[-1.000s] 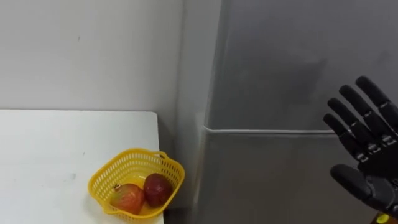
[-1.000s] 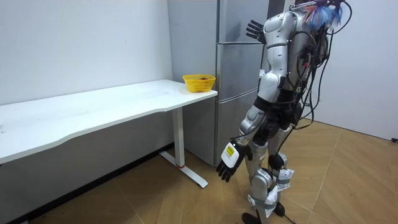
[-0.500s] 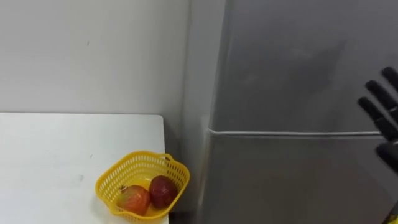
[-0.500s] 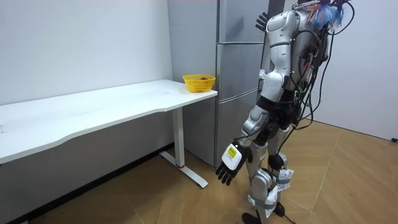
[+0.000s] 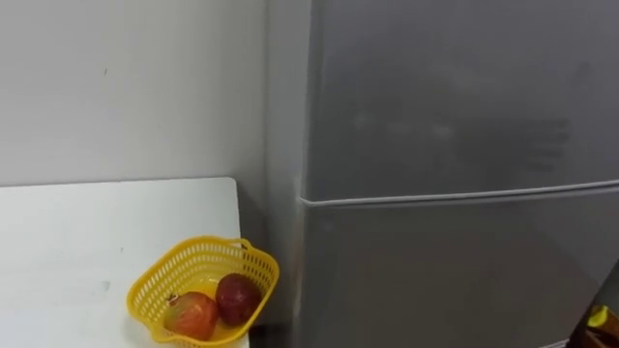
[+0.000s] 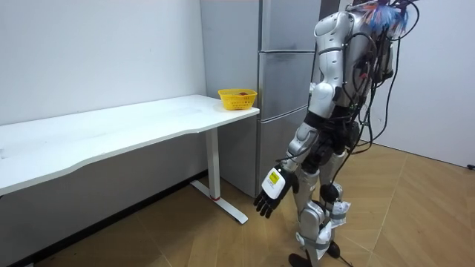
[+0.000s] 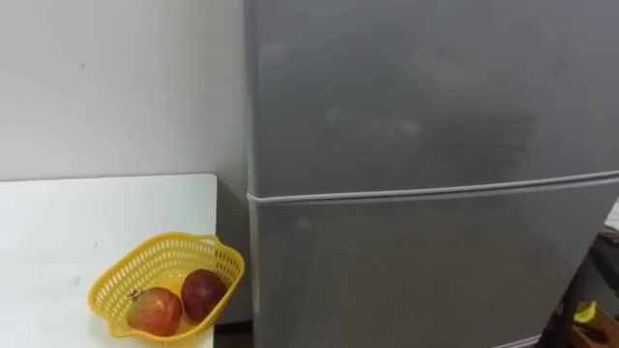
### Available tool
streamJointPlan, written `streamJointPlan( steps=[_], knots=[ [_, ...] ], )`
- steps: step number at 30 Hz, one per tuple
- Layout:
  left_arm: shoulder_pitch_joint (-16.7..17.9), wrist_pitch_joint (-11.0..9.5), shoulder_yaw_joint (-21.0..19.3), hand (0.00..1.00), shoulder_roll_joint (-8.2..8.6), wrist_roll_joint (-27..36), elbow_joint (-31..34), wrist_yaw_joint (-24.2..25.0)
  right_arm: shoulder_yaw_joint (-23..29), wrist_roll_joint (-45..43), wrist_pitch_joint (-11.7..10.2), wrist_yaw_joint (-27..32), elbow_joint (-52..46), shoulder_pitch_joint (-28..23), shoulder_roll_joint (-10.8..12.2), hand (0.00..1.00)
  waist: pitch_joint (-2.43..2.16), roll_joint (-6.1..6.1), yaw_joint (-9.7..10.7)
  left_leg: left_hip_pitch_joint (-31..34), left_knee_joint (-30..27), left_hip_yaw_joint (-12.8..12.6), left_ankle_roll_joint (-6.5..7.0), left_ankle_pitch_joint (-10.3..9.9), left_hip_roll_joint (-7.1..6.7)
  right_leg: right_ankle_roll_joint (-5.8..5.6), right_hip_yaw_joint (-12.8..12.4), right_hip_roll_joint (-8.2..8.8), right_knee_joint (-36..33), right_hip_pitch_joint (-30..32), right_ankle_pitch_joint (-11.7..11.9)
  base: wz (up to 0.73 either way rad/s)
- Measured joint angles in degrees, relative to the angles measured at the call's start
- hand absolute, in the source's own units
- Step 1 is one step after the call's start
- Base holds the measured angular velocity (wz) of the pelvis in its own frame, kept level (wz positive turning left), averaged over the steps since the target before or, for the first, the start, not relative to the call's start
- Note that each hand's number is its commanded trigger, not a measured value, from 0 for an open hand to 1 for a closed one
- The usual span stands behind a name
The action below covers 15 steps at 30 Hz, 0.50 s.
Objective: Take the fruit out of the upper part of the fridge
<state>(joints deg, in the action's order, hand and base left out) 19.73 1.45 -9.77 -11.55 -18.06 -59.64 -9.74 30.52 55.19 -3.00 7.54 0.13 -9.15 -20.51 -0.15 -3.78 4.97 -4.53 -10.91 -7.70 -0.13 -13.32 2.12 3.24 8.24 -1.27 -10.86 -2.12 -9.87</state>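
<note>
Shut fridge (image 5: 445,145), left robot hand (image 6: 269,197) hanging well below

The robot is seen standing upright in the room view. Its left arm is hung down at the side, slightly bent, and the left hand (image 6: 269,194) is held low beside the thigh, fingers relaxed and loosely spread.

The fridge (image 5: 455,145) before me is plain silver-grey, the table (image 5: 77,232) white, the basket (image 5: 160,280) yellow lattice, one fruit (image 5: 238,295) dark red, the second fruit (image 5: 193,314) orange-red; my left hand (image 6: 267,199) black.
</note>
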Motion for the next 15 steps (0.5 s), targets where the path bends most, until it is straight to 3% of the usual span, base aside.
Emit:
streamJointPlan(
  steps=[2, 8, 12, 15],
  knots=[
    [0.0, 0.6, 0.0, 0.00, 0.08, -0.1, 0.9, -0.7, 0.1, -2.9, -0.2, 8.9, 4.1, 0.1, 0.9, 0.00, 0.01, 0.04, 0.1, 0.2, -0.1, 0.2, 0.00, 0.0, -0.21, -0.08, 0.5, 0.10, 0.4, 0.0, -0.1, 0.11],
    [-0.2, 3.6, 2.1, 0.00, 1.11, 0.0, 2.8, -0.8, 0.5, -6.2, -0.3, 25.6, 16.2, 0.0, 3.6, 0.00, -0.01, 0.80, 1.2, 1.5, -0.5, 1.7, 0.05, 0.0, -0.67, -0.41, 1.8, 0.48, 0.6, 0.2, -0.5, 0.16],
    [-0.5, 4.0, 2.4, 0.00, 1.91, -0.1, 4.3, -0.8, -0.3, -10.9, -1.0, 32.0, 23.7, -1.7, 8.0, 0.00, -0.24, 1.35, 1.4, 1.7, -0.5, 2.7, 0.07, 0.1, -0.79, -0.46, 2.8, 0.53, 1.2, 0.0, -0.5, 0.14],
    [-0.8, 4.5, 3.2, 0.00, 2.33, -0.2, 4.5, -0.5, -4.3, -19.1, -0.6, 35.1, 29.7, -4.7, 12.7, 0.00, -0.34, 2.30, 0.8, 1.2, -0.4, 2.6, 0.07, 0.1, -0.79, -0.44, 2.6, 0.51, 1.1, 0.1, -0.8, -0.01]
  ],
)
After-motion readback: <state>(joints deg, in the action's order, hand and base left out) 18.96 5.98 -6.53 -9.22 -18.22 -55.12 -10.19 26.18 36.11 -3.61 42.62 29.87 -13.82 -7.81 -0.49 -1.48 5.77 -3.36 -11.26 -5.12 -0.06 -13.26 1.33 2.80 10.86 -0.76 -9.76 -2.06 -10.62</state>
